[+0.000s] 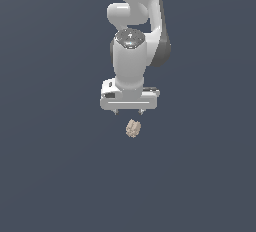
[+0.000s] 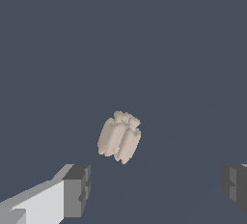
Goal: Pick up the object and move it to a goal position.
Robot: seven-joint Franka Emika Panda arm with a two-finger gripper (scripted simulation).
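The object (image 1: 133,128) is a small tan, lumpy, walnut-like nugget lying on the dark grey floor. In the exterior view it sits just below my white gripper (image 1: 128,111), apart from it. In the wrist view the nugget (image 2: 119,136) lies ahead of the gap between my two fingers, and the gripper (image 2: 157,189) is open wide with nothing in it. One dark finger pad (image 2: 77,189) shows at one side and the other at the frame's edge. The nugget is narrower than the gap.
The white Panda arm (image 1: 132,31) rises above the gripper to the top of the exterior view. A plain dark grey floor (image 1: 50,176) lies all around.
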